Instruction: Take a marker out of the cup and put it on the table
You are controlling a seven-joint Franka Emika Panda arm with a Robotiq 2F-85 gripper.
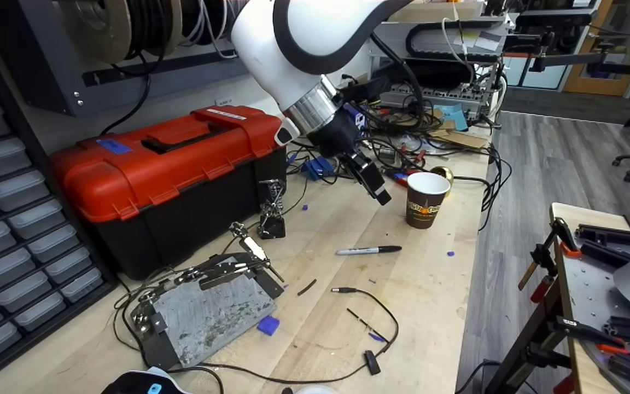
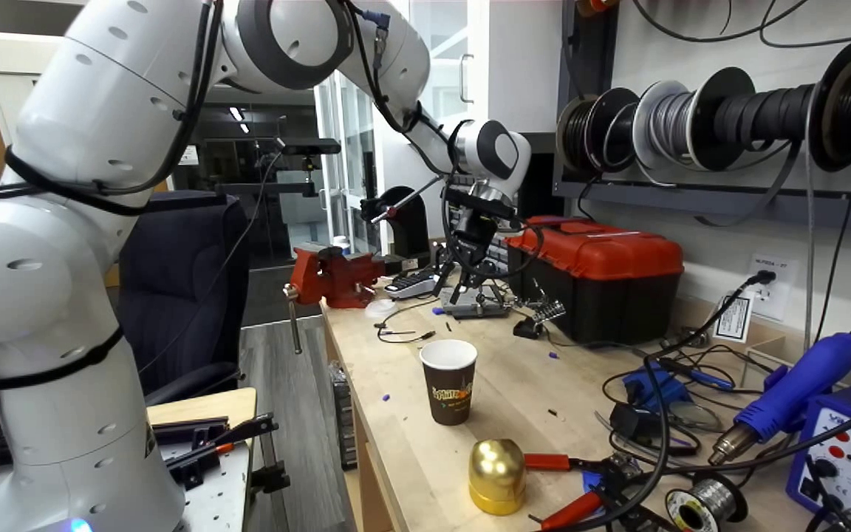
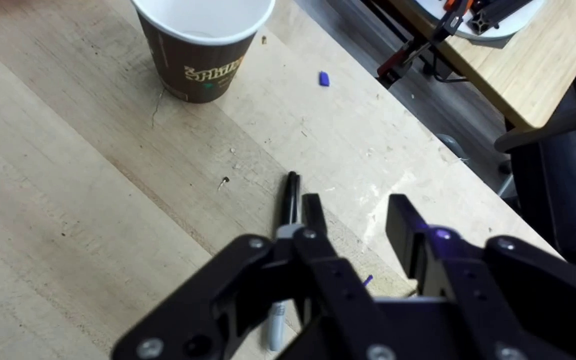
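The marker, grey with a black cap, lies flat on the wooden table. In the wrist view the marker runs beneath the left finger, which hides its middle. I cannot make it out in the exterior view with the robot base. The brown paper cup with white rim stands upright on the table, also in view and at the top of the wrist view. Its visible inside is white. My gripper is open with nothing between its fingers; it hangs above the table.
A red and black toolbox stands along the wall side. A grey plate with clamp arms and a black cable lie nearby. A gold dome, red-handled pliers and tangled cables lie near the cup. A red vise sits at the far end.
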